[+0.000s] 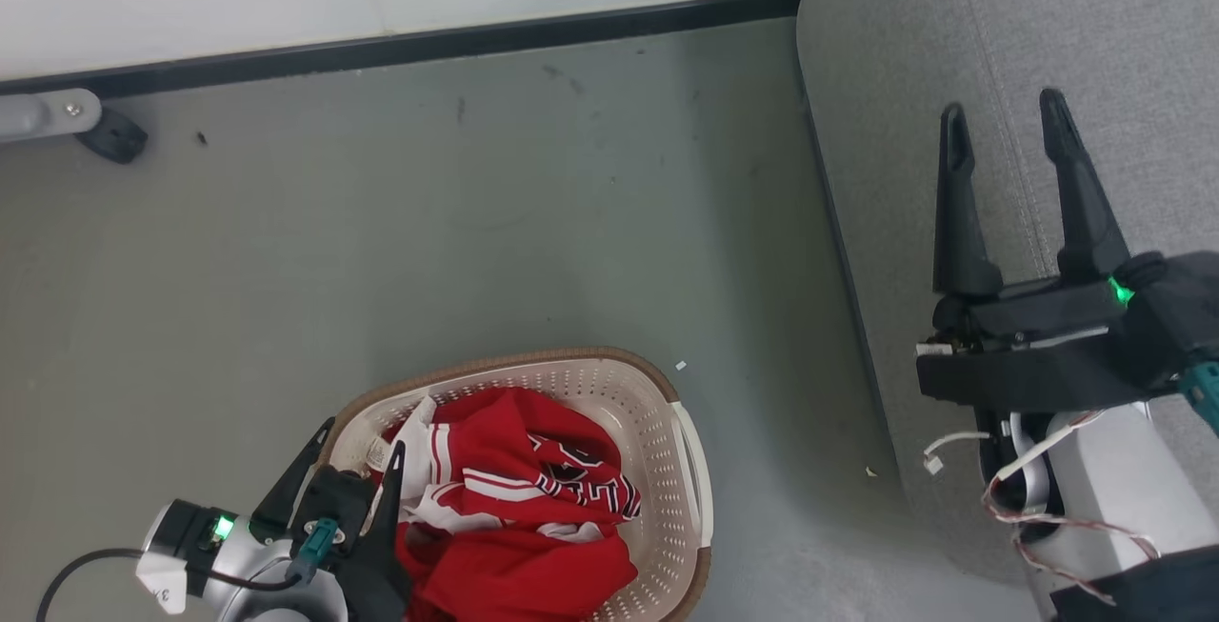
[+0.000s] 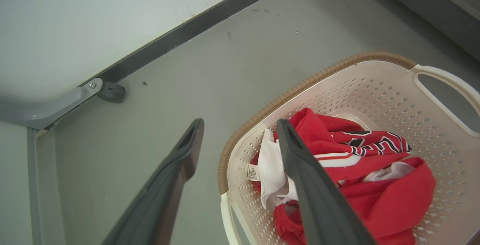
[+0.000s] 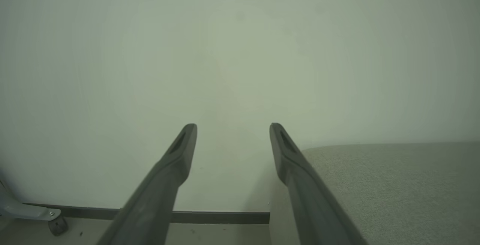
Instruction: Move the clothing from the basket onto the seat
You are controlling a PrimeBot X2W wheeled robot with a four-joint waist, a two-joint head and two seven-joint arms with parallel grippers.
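Grey floor [image 1: 476, 222] bears the basket [image 1: 657, 470] at lower centre; the left gripper [image 1: 363, 436], jaws apart astride its rim, should next clamp the clothing [image 1: 514, 479], right gripper [image 1: 1002, 103] jaws apart too.

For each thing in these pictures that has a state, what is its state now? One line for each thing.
basket, upright on the floor, loaded.
clothing, crumpled in a heap inside the basket, not gripped.
seat, to the right of the basket, apart from it.
left pincer, open, fingers astride the basket's rim, holding nothing.
right pincer, open, over the seat, holding nothing.
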